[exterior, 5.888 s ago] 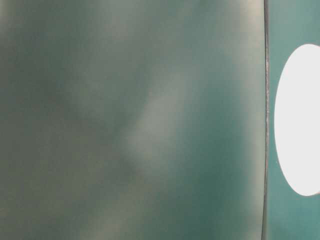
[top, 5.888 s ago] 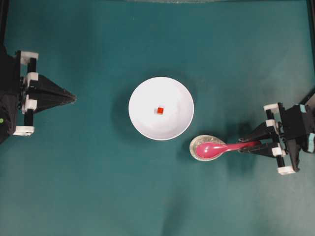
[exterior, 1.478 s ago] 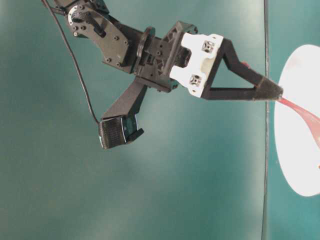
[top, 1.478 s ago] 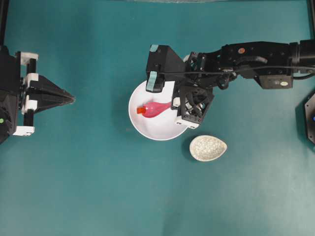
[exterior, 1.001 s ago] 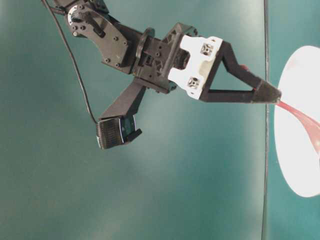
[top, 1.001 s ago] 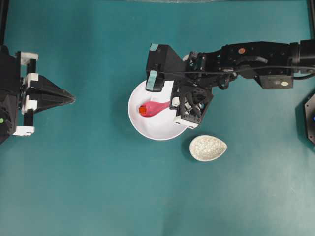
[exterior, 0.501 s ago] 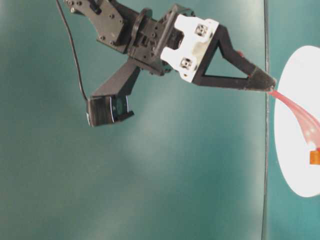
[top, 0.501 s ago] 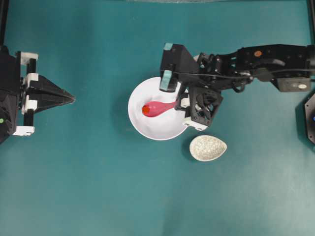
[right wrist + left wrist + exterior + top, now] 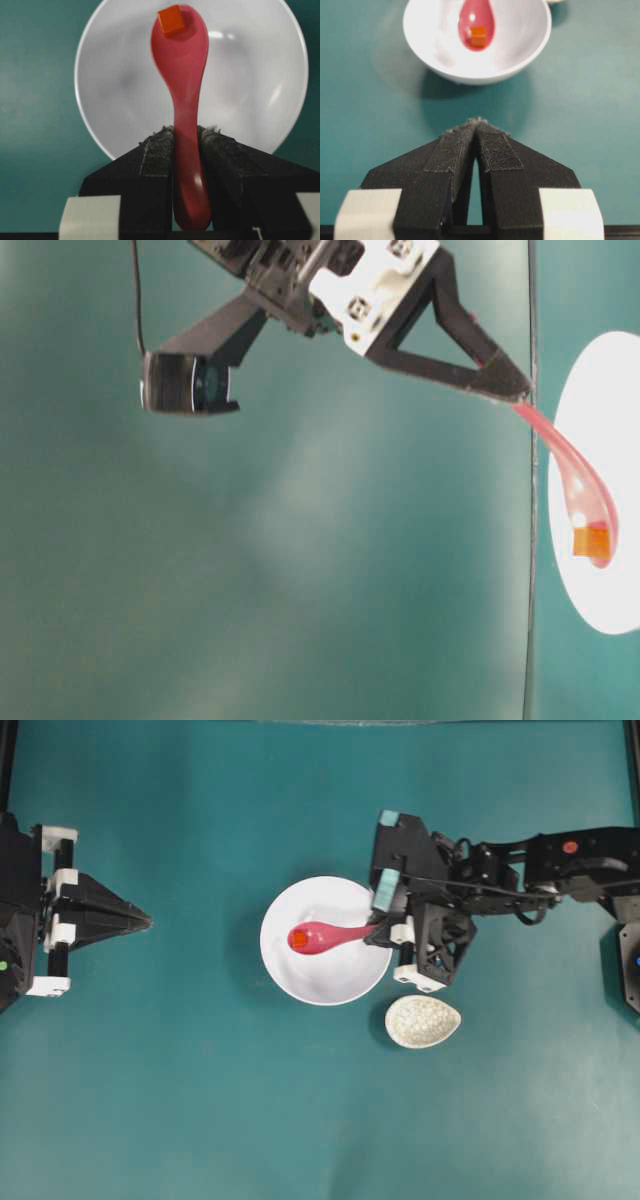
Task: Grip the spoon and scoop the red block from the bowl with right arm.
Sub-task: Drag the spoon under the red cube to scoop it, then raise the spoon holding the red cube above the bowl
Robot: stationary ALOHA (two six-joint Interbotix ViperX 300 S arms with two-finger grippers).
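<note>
My right gripper (image 9: 378, 933) is shut on the handle of the pink spoon (image 9: 325, 936), whose scoop hangs over the white bowl (image 9: 345, 985). The red block (image 9: 297, 940) lies in the scoop near its tip. The right wrist view shows the spoon (image 9: 182, 75) clamped between both pads (image 9: 157, 152), with the red block (image 9: 170, 20) at the far end above the bowl (image 9: 110, 85). From table level the spoon (image 9: 560, 465) slopes down from the gripper (image 9: 510, 390), carrying the block (image 9: 592, 542). My left gripper (image 9: 150, 921) rests shut at the far left, its fingertips (image 9: 477, 122) pointing at the bowl (image 9: 530, 45).
A small speckled grey-beige dish (image 9: 423, 1021) sits on the teal table just right of and below the bowl, under the right wrist. The right arm (image 9: 560, 870) reaches in from the right edge.
The right gripper has drawn back to the right and risen, lifting the spoon. The red block, which lay at the scoop's tip in the bowl, now rides inside the scoop.
</note>
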